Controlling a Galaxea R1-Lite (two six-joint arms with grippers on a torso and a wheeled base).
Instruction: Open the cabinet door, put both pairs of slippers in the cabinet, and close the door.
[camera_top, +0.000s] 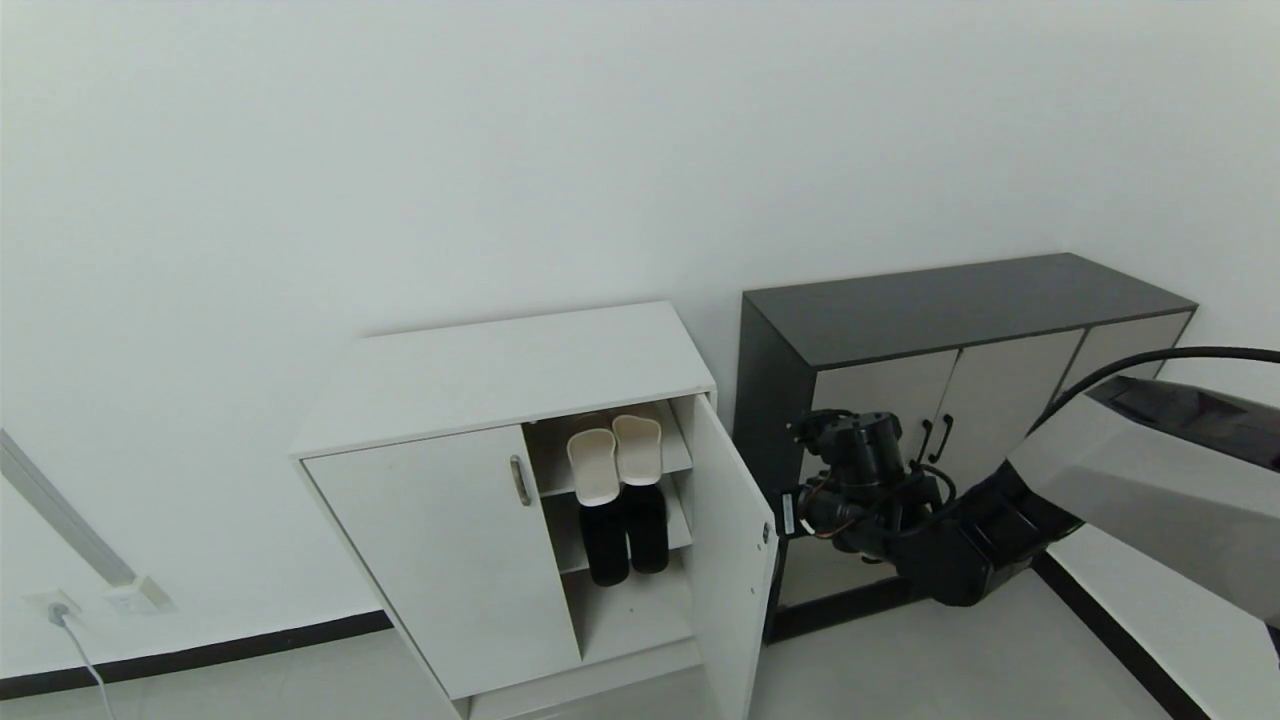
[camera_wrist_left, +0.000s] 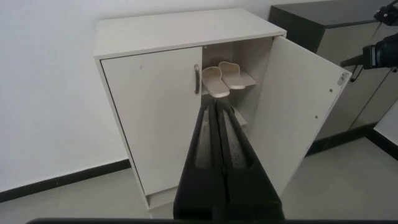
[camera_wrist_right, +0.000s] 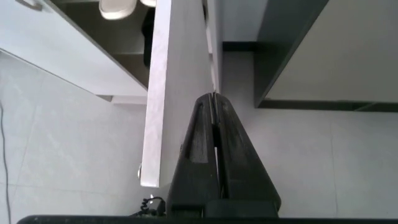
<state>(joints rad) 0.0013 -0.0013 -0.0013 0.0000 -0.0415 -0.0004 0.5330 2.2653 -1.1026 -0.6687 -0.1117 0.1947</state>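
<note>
A plain white wall (camera_top: 500, 150) ran behind everything, with pale floor (camera_top: 900, 660) below it. Two cabinets stood against the wall, side by side: a dark grey one (camera_top: 950, 300) with its light-fronted doors shut, and to the robot's left of it the white cabinet (camera_top: 500, 370).

The white cabinet's left door (camera_top: 440, 560) was shut, with its metal handle (camera_top: 520, 481) at the inner edge. The right door (camera_top: 725, 540) stood swung out toward the robot, so the shelves behind it showed.

Both pairs of slippers were inside. The cream pair (camera_top: 615, 460) lay side by side on the upper shelf, their ends jutting a little past its front edge. The black pair (camera_top: 625, 540) sat directly beneath on the next shelf down, also side by side.

The right gripper (camera_wrist_right: 215, 99) hung between the two cabinets, just beside the outer face of the open door near its free edge. Its jaws were pressed together with nothing between them; whether the tips touched the door could not be told.

The left gripper (camera_wrist_left: 216, 104) hung in front of the white cabinet, apart from it and pointed at the open half. Its jaws were closed tight too, and empty.

Low on the wall at the far left sat a socket (camera_top: 52, 605) with a pale cable (camera_top: 85, 660) trailing down from it.
</note>
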